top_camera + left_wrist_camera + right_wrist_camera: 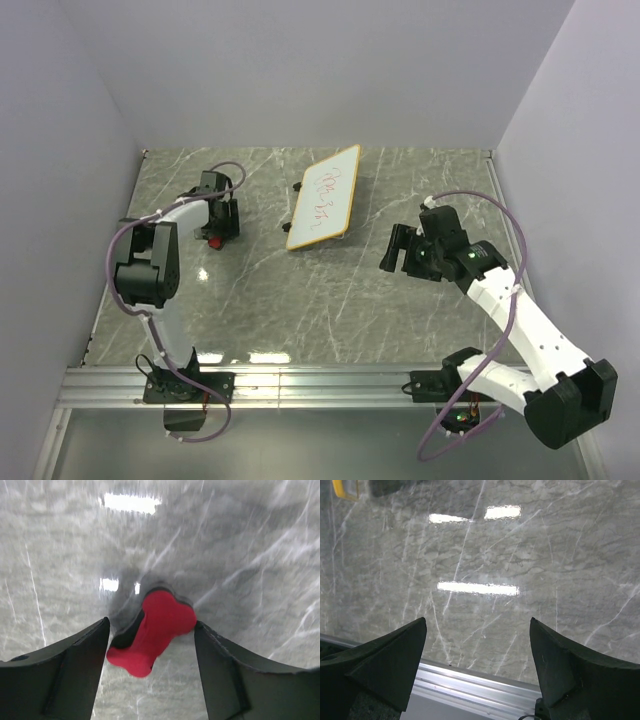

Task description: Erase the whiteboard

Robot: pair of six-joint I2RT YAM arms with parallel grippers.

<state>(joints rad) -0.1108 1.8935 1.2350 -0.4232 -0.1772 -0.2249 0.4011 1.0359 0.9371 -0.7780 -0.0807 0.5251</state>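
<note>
The whiteboard (322, 198), white with a yellow frame and red scribbles, lies tilted at the table's back centre. Its yellow corner shows at the top left of the right wrist view (345, 489). The red-and-black eraser (155, 625) lies on the table left of the board and shows as a red spot in the top view (213, 241). My left gripper (151, 622) is down over it, jaws open on either side; the right finger touches its end and the left stands just off it. My right gripper (477, 622) is open and empty, above the table right of the board (392, 250).
The grey marble table (330, 300) has white walls on three sides. An aluminium rail (320, 385) runs along the near edge and shows under my right gripper (470, 690).
</note>
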